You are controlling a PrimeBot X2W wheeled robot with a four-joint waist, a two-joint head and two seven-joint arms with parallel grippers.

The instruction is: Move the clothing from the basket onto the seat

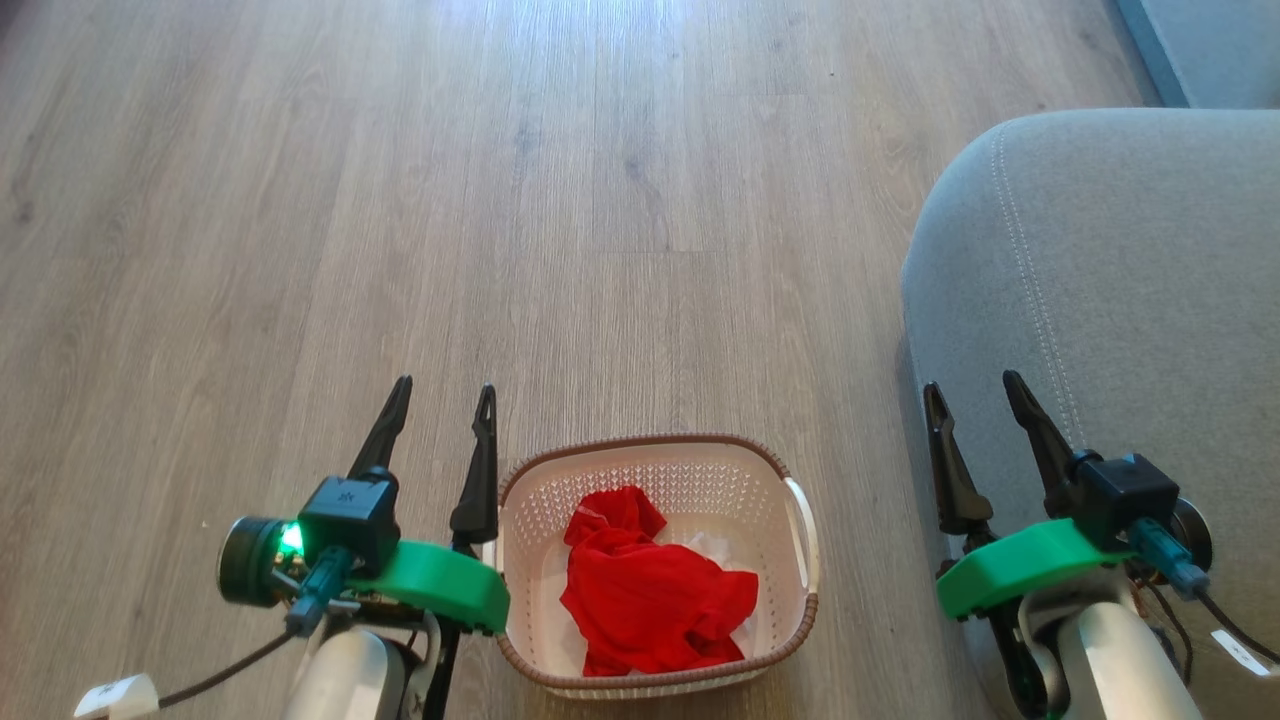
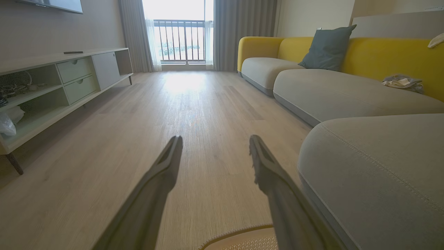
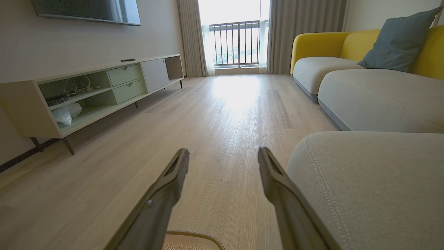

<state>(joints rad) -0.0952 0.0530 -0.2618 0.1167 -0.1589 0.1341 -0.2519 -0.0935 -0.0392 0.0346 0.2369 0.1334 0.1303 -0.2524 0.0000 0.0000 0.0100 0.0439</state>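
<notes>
- Clothing (image 1: 650, 590): red over white, in basket (image 1: 640, 441).
- L gripper (image 1: 445, 385): wide, empty, by basket's left rim.
- R gripper (image 1: 971, 381): wide, empty, at seat (image 1: 1120, 280) edge.

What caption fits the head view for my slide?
Left gripper and right gripper, open, flank the basket of red clothing; grey seat at right.

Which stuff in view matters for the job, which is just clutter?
Job: red fabric clothing over a white piece, cream perforated plastic basket, large grey upholstered seat.
Clutter: blue-grey square cushion, crumpled pale cloth on yellow-backed sofa, pale TV cabinet, white plastic bag.
</notes>
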